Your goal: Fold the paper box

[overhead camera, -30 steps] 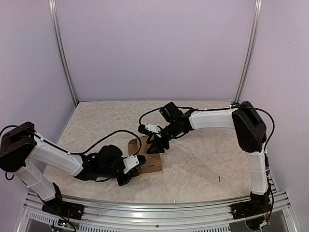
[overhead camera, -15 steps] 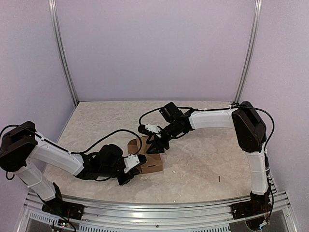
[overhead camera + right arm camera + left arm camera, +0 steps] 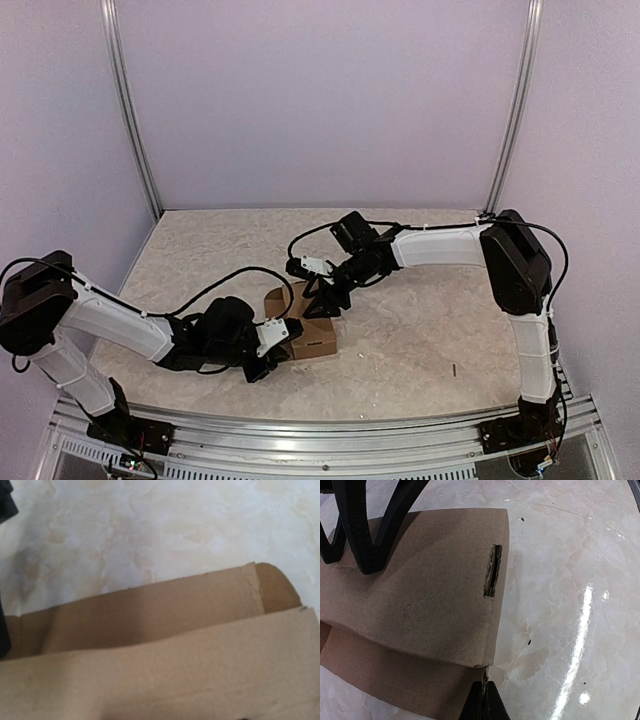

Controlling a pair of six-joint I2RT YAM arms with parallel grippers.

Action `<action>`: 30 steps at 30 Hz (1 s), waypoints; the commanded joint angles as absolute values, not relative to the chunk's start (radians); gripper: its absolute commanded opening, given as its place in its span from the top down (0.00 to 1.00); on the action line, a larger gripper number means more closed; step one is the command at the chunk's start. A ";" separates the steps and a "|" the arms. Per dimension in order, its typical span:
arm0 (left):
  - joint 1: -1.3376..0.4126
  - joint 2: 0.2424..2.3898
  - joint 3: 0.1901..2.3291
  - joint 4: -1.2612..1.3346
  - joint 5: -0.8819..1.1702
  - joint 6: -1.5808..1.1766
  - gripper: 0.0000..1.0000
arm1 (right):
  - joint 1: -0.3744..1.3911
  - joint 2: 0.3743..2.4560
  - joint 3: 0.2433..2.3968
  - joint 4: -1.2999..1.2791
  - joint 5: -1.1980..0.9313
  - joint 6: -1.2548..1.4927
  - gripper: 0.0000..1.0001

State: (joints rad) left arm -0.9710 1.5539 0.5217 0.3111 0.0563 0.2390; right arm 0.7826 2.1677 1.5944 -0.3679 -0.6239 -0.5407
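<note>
The paper box [image 3: 312, 336] is brown cardboard, partly folded, and lies on the table between my two arms. In the left wrist view its top panel [image 3: 425, 595] shows a narrow slot [image 3: 492, 577] near the right edge. My left gripper [image 3: 485, 706] is shut at the box's near corner, with a thin cardboard edge pinched between its tips. My right gripper [image 3: 323, 307] comes down from the far side with its black fingers [image 3: 366, 555] spread and their tips resting on the top panel. In the right wrist view the box [image 3: 165, 655] and the table top show, and the right fingers are hidden.
The marbled table top [image 3: 420, 330] extends right of the box. An aluminium rail [image 3: 320, 435] runs along the near edge, with purple walls on three sides. A small dark speck [image 3: 453, 370] lies on the table at the right.
My left gripper has closed at the box's near corner. The right arm and the box have hardly moved.
</note>
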 commanded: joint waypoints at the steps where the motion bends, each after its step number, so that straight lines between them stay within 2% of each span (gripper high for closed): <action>1: -0.961 1.557 0.558 0.302 0.077 0.235 1.00 | 0.785 2.223 1.597 -0.434 -0.615 -0.518 0.37; 11: -0.961 1.570 0.597 0.268 0.081 0.223 1.00 | 0.787 2.222 1.602 -0.437 -0.617 -0.500 0.37; 17: -0.962 1.570 0.597 0.257 0.083 0.222 1.00 | 0.768 2.144 1.618 -0.462 -0.639 -0.459 0.36; 24: -0.982 1.594 0.597 0.275 0.073 0.214 1.00 | 0.719 2.034 1.569 -0.458 -0.659 -0.365 0.30; 30: -1.003 1.625 0.627 0.277 0.049 0.207 1.00 | 0.718 2.028 1.522 -0.444 -0.520 -0.218 0.20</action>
State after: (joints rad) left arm -0.9859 1.5974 0.5919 0.2619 0.0696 0.2199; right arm 0.7151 2.0285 1.5425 -0.4232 -0.5983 -0.3359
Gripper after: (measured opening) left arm 0.022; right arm 0.782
